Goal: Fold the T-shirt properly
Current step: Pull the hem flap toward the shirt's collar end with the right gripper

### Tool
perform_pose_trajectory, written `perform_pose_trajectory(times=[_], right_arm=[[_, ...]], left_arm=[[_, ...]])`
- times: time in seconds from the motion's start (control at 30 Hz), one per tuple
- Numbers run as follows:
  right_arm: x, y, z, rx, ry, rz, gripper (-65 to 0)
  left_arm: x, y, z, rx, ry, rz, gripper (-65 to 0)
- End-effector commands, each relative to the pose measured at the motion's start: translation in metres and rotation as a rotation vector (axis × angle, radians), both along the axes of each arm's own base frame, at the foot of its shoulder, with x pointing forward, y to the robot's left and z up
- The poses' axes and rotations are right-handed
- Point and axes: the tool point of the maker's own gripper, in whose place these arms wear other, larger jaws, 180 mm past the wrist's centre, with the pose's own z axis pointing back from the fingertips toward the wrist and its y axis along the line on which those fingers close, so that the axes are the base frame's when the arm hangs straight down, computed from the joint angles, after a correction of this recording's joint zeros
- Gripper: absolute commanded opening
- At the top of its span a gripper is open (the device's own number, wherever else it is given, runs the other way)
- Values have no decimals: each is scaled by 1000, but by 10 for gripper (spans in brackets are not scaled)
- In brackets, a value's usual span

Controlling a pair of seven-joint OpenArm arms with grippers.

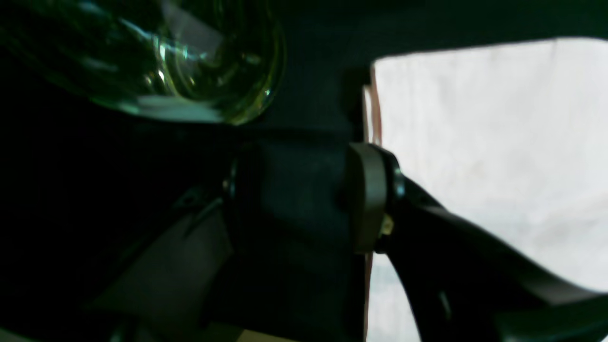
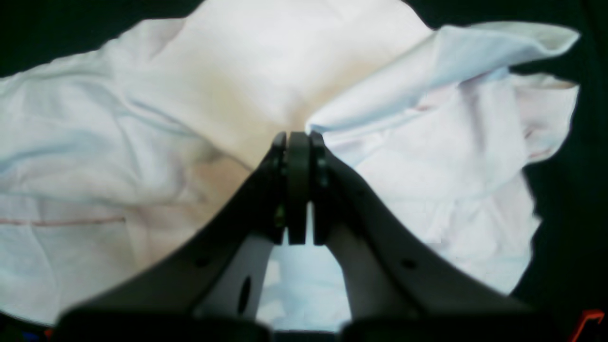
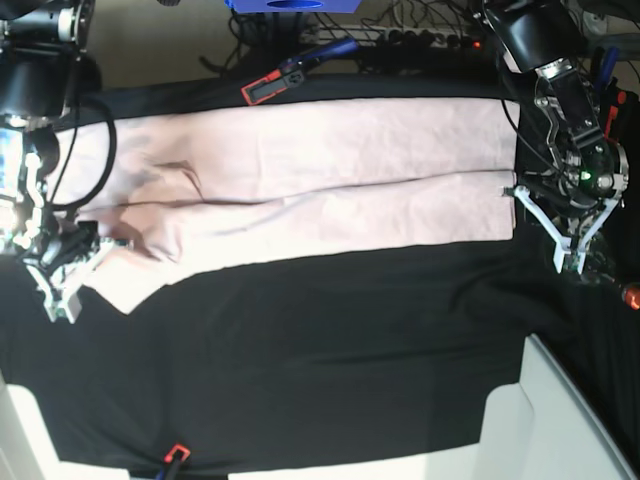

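The pale pink T-shirt lies spread lengthwise across the black table cloth, plain side up, with a long fold along its near half. My right gripper is at the shirt's left end. In the right wrist view it is shut, with rumpled shirt fabric bunching toward its tips. My left gripper is at the shirt's right end. In the left wrist view it is open over black cloth, one pad at the shirt's hem.
A red and black clamp sits at the table's back edge and another at the front edge. A white bin stands at the front right. Cables and a blue object lie behind the table.
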Motion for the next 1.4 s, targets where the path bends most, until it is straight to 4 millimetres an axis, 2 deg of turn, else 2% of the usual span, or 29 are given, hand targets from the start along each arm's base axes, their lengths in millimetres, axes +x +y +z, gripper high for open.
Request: perform_pose_trajectory(times=[0.0,0.1,0.37,0.57,0.73,1.03,1.17,1.27,1.37], right_arm=[[1,-1,9,-7,-25,7,-650],[-18,12,4,6,-13,21,-650],[-63,13,-8,-13,37,37,-650],[-81,-16,-12,-27,62,-56,-650],[-84,-25,-11,-46,67,-60,-650],[-97,-26,-18,-49,94,-61,-650],[-96,-22,-19,-44,93,-54,-649],[-97,-26,-18,-49,94,-61,-647],[-99,-27,-19,-51,103,-61,-646]], left_arm=[[10,7,13,23,-43,-4,-371],[10,6,14,24,-44,-6,-371],[9,7,14,28,-42,-6,-371],[9,7,15,31,-43,-6,-371],[8,8,14,33,-40,-7,-371],[6,7,13,28,-37,-7,-371],[6,3,11,18,-38,-7,-371],[6,1,11,13,-41,-7,-371],[14,-8,23,14,-81,-27,-371]])
